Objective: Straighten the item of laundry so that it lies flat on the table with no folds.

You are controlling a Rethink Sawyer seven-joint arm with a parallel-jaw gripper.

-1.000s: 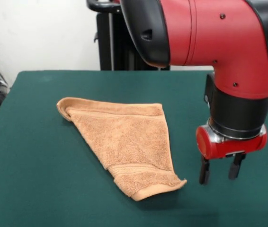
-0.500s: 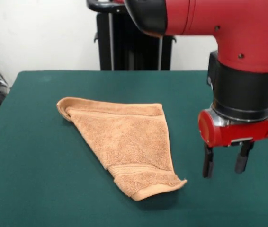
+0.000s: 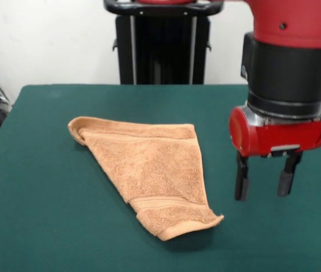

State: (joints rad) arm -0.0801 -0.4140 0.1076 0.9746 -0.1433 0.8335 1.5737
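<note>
towel (image 3: 149, 173): folded into a rough triangle, left of centre on table (image 3: 41, 226) | soft, light, limp (likely drags rather than slides); best pinched at near-right hemmed corner | long axis far-left to near-right | gripper (image 3: 263, 182): right of towel, empty, fingers apart, above the felt

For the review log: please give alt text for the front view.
An orange-tan towel lies folded into a rough triangle on the green table. The red arm's open, empty gripper hangs beside it, apart from the cloth.

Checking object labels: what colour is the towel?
Orange-tan, seen best in the front view: the towel.
</note>
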